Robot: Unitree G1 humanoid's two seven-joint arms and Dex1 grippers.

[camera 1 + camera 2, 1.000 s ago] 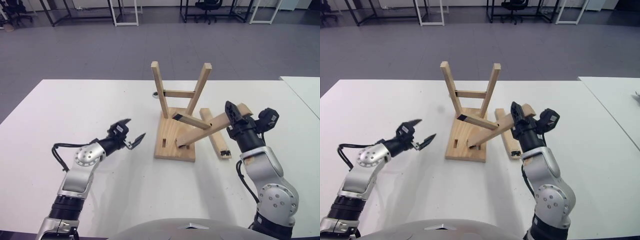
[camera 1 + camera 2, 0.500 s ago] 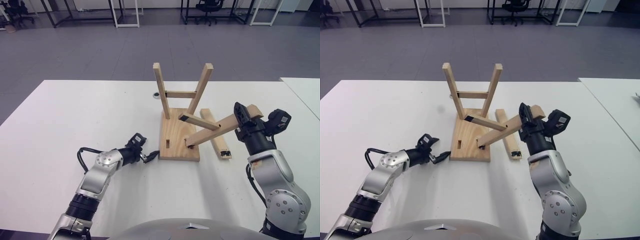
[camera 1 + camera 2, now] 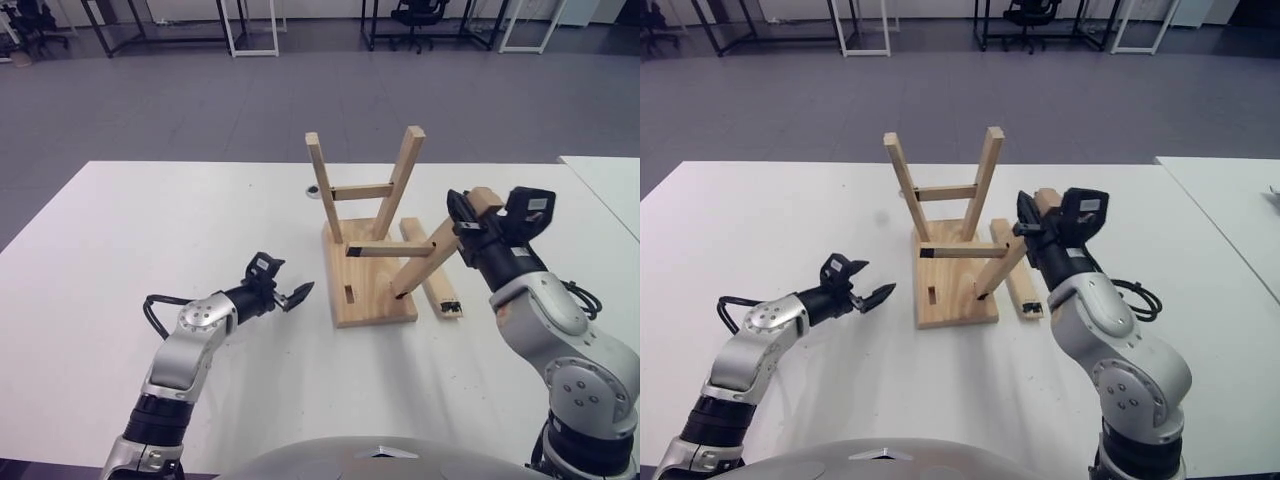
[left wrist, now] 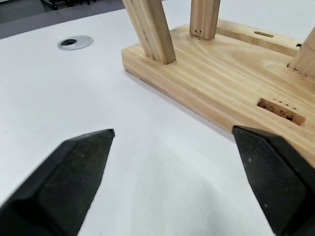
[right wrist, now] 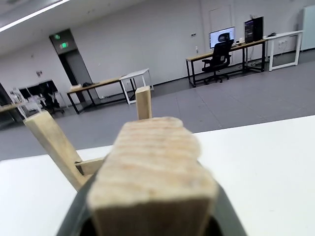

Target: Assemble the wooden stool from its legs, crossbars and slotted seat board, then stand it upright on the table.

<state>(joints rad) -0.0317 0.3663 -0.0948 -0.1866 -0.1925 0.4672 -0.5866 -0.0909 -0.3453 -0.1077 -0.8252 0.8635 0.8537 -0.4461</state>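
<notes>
Loose leg (image 3: 441,291) lies at the seat board's (image 3: 372,302) three o'clock. Left tool (image 3: 292,280) spread, low at nine; right tool (image 3: 462,226) pinches the slanted leg (image 3: 424,259).

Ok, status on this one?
Left gripper open, beside seat board. Right gripper shut on leg, foot on the board. Loose piece lying alongside.
</notes>
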